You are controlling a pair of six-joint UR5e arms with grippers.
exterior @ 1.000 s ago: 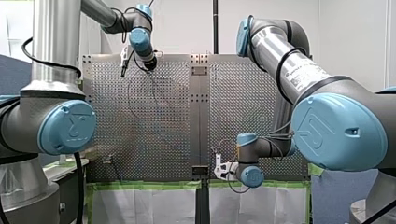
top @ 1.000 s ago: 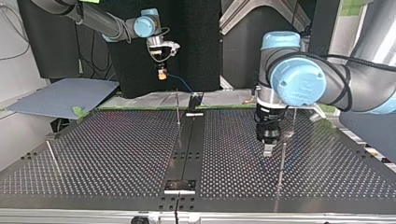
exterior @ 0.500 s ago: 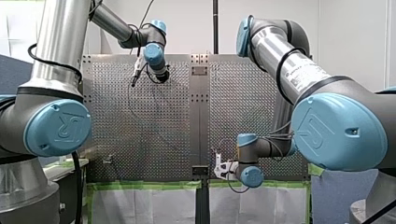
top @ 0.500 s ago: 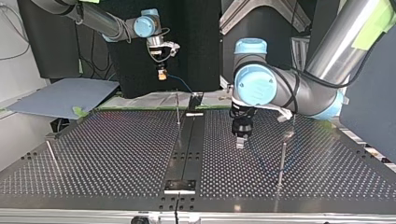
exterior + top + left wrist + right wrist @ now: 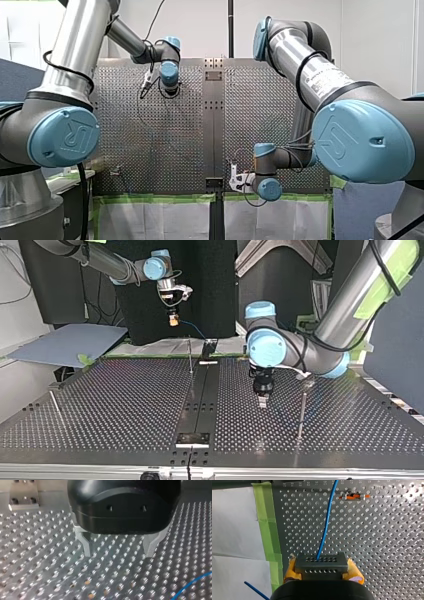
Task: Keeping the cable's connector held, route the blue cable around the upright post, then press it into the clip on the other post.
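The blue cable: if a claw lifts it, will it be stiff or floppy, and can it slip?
Probably floppy: the blue cable curves softly from the connector. Likely light, being thin. It may slip between the metal fingers of my left claw.

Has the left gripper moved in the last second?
Yes. In the top view my left gripper has shifted toward the view's left, away from the thin post and closer to the table's centre rail.

The perforated metal surface [image 5: 125,400] has a plain dark strip [image 5: 200,400] down its middle, with a pale bracket [image 5: 192,439] at its near end in the top view. Three thin posts rise from it: the middle post [image 5: 190,356] beside the strip, the right-hand post [image 5: 301,412], and the leaning post [image 5: 55,407] at the left. A blue cable [image 5: 191,583] crosses the holes.
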